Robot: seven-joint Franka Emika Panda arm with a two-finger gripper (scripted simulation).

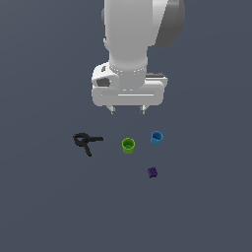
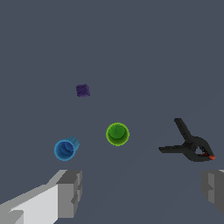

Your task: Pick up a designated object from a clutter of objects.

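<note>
Gripper (image 1: 128, 110) high above surface (image 1: 44, 206), jaws spread wide, nothing held. Step in hand: approach, not yet over target.

Clamp (image 1: 87, 141), green cup (image 1: 128, 145) apart from target.

Blue cup (image 1: 156, 138) just beside green cup on exterior view's right, standing upright, mouth facing up.

Next: shift over blue cup, descend, straddle its ribbed sides.

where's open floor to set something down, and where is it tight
Bare floor spans the exterior view's left of the clamp, right of the blue cup, and below the purple block. It is crowded where the green cup, blue cup and block cluster. The open gripper hangs above.
</note>
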